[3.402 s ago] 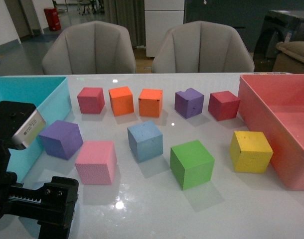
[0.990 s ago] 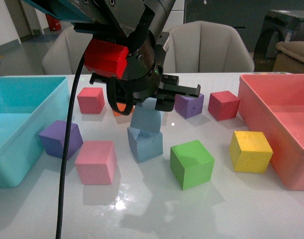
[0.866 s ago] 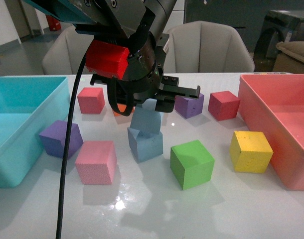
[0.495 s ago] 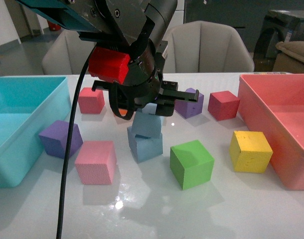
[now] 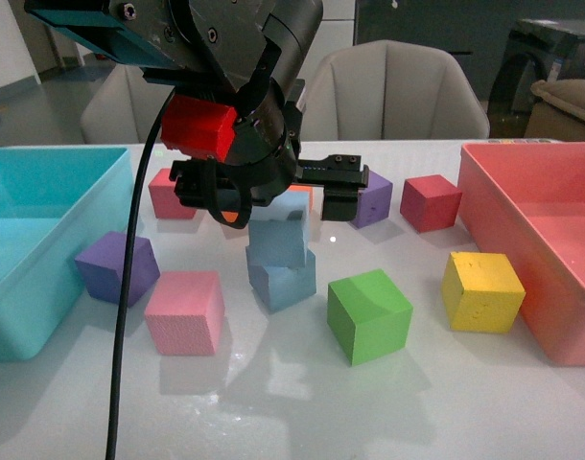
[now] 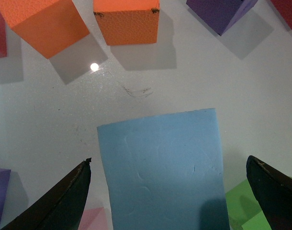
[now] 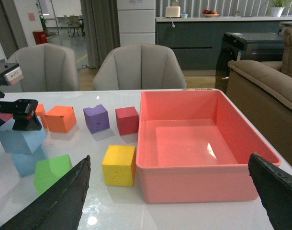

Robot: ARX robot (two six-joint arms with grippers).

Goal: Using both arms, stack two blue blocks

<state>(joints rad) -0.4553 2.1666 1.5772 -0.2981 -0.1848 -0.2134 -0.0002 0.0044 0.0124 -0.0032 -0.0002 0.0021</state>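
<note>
Two pale blue blocks stand stacked in the middle of the table. The upper block [image 5: 276,240] rests a little askew on the lower block [image 5: 287,282]. My left gripper [image 5: 273,196], on the black arm with the red part [image 5: 204,129], hangs just above the upper block, jaws wide apart and not touching it. The left wrist view shows that block's top face [image 6: 160,163] between the open left gripper [image 6: 169,191]. My right gripper [image 7: 165,196] is open and empty, off the front view, near the pink bin. The stack [image 7: 19,139] shows far off in the right wrist view.
A teal bin [image 5: 43,192] stands at the left and a pink bin [image 5: 523,192] at the right. A green cube [image 5: 369,314], a yellow cube [image 5: 481,290], a pink cube [image 5: 184,311] and a purple cube [image 5: 117,266] lie round the stack. Red, orange and purple cubes line the back.
The left arm came in with a blue block and set it on the other. Over the last second its jaws have opened wide and risen off the upper block.
</note>
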